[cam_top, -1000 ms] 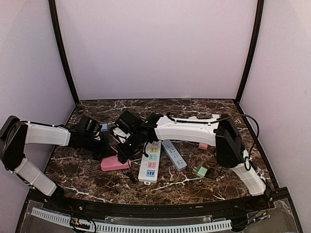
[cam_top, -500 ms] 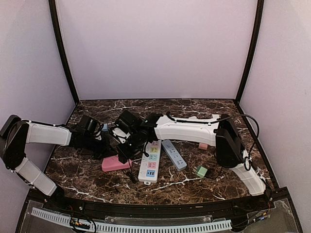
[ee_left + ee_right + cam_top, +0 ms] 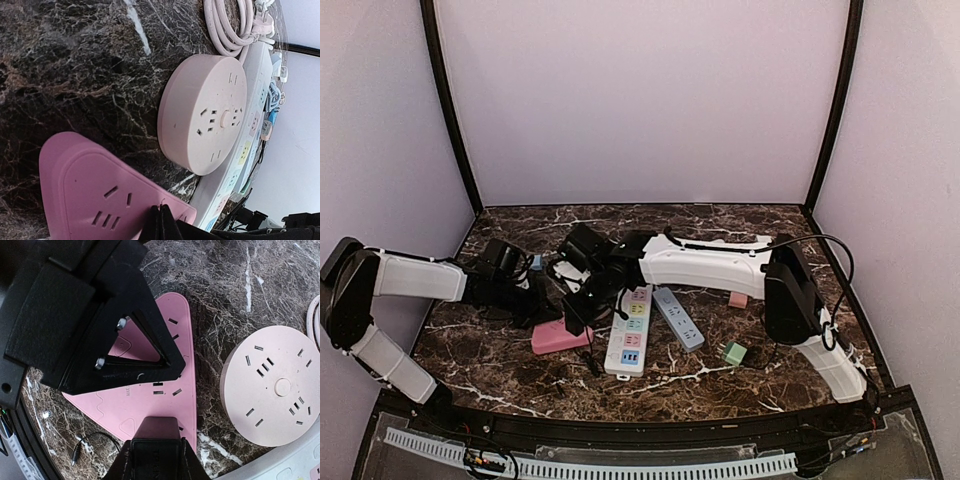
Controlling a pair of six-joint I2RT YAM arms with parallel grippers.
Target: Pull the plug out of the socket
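Crosswise, flat pink socket (image 3: pixel 558 338); black plug (image 3: pixel 155 430) in right hand (image 3: pixel 156 452).

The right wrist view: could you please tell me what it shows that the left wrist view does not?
Only the right wrist view shows the right gripper closed on the black plug in the pink triangular socket, plus a thin loose cable end on the marble table. Only the left wrist view shows the coiled cord and white power strip at length; the other catches mere edges. Both show the triangular socket, the round socket, the table and the shut left gripper resting on the triangular socket.
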